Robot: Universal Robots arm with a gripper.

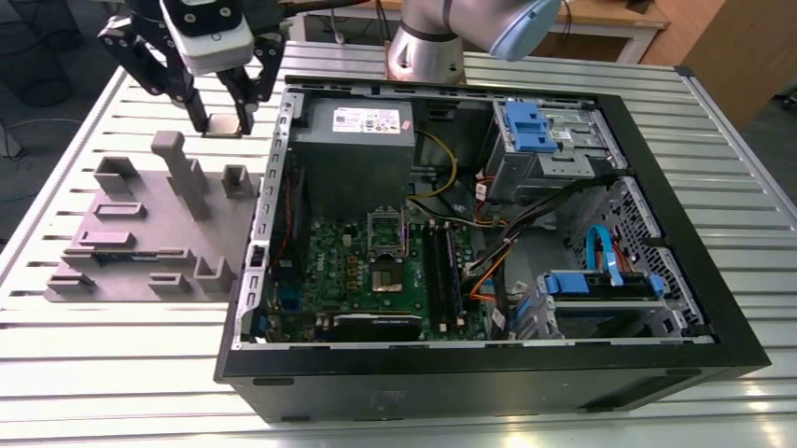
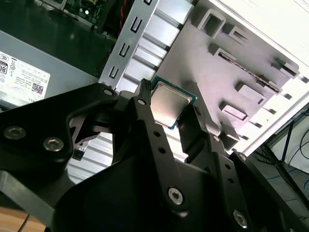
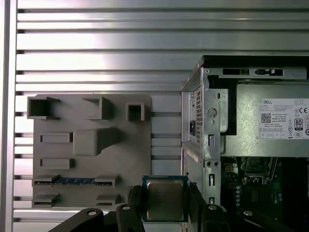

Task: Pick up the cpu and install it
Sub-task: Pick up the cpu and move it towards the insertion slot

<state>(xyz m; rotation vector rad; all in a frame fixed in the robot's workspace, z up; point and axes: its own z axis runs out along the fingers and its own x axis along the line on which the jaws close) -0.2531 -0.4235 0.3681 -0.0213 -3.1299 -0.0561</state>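
Note:
The cpu (image 1: pixel 224 125) is a small square chip with a shiny silver top and a thin dark green rim. It hangs in the air, with my gripper (image 1: pixel 224 118) shut on its two opposite edges. It is above the slatted table, between the mauve-grey tray (image 1: pixel 137 233) and the open computer case (image 1: pixel 498 364), near the case's back corner. Both wrist views show the cpu (image 2: pixel 169 104) (image 3: pixel 165 198) clamped between the black fingers (image 2: pixel 147 113). The metal-framed socket (image 1: pixel 384 271) lies on the green motherboard inside the case, well away from the cpu.
The tray (image 3: pixel 87 145) carries several upright blocks and slots. Inside the case are the grey power supply (image 1: pixel 355 126), blue drive brackets (image 1: pixel 529 121) and loose cables. The arm's base (image 1: pixel 430 47) stands behind the case. Slatted metal table (image 1: pixel 734 187) surrounds everything.

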